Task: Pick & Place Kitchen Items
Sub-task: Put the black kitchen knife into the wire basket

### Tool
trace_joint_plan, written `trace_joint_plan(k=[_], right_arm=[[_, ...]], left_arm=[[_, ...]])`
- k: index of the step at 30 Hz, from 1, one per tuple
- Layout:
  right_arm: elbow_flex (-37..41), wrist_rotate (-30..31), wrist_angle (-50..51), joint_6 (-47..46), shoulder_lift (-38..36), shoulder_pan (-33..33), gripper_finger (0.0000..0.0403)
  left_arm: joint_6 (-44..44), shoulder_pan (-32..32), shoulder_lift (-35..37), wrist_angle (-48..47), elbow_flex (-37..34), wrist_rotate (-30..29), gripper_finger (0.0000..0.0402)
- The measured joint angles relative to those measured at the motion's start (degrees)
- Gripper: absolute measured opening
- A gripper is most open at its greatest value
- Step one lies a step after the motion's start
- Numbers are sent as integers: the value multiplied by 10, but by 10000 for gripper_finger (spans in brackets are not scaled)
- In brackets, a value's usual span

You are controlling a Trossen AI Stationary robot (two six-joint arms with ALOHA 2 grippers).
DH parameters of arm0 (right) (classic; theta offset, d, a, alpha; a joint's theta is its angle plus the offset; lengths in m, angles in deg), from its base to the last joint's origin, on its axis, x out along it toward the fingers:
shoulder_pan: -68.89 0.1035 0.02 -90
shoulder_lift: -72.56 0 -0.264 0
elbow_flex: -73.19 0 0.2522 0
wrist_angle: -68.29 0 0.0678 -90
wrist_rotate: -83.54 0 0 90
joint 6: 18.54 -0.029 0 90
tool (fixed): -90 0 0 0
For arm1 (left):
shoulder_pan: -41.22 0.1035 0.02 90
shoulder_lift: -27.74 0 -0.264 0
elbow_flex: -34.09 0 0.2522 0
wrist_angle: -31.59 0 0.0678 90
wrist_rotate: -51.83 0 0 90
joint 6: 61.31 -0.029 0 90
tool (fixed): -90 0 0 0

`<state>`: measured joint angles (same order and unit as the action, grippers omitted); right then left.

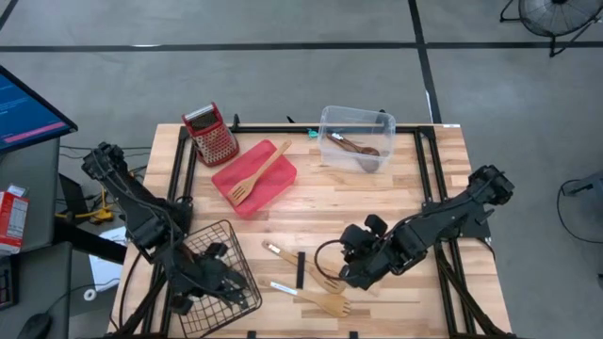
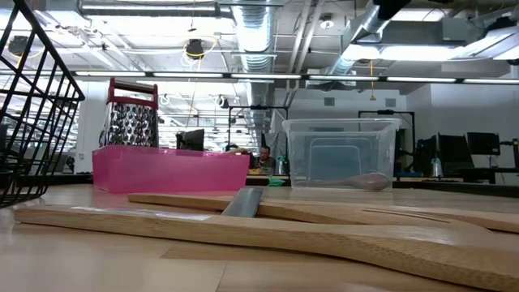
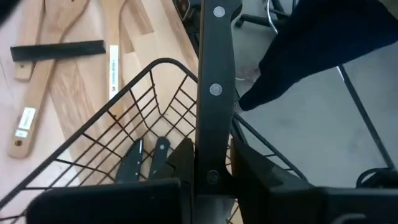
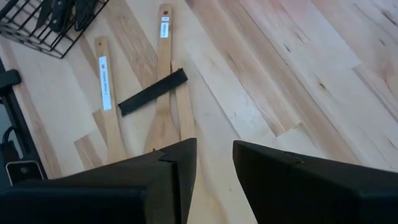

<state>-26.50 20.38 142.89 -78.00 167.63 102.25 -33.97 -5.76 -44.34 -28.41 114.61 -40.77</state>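
Note:
My left gripper [image 1: 215, 273] is over the black wire basket [image 1: 203, 233] at the table's near left, shut on a black-handled knife [image 3: 214, 87]. Other knives [image 3: 134, 163] lie in the basket. My right gripper [image 1: 354, 266] is open over the table's near middle, above the broad ends of two wooden utensils [image 4: 163, 93] that lie flat on the table. A flat black strip [image 4: 152, 92] lies across them; it also shows in the high view [image 1: 301, 270]. My left gripper pinches the knife between its two fingers at the handle's blade end [image 3: 211, 179]. The riveted handle sticks out forward along the fingers. The knife is lifted clear, above the basket's open top.
A red tray [image 1: 280, 184] holding a wooden slotted turner [image 1: 259, 174] lies at the far middle. A red-topped grater [image 1: 211, 134] stands left of it. A clear tub [image 1: 382, 127] with wooden spoons stands at the far right. Bare wood lies between the tray and the utensils.

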Motion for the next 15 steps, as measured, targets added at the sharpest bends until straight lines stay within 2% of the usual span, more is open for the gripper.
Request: trace_joint_plan(k=[3,11,15], right_arm=[[0,1,-1,-6,0,-3,118],[0,17,-1,-6,0,-2,117],[0,18,-5,-7,0,-7,117]], left_arm=[[-12,0,0,1,-5,1,49],[0,-1,-1,3,-68,83,49],[-29,-6,-1,5,-95,91,49]])
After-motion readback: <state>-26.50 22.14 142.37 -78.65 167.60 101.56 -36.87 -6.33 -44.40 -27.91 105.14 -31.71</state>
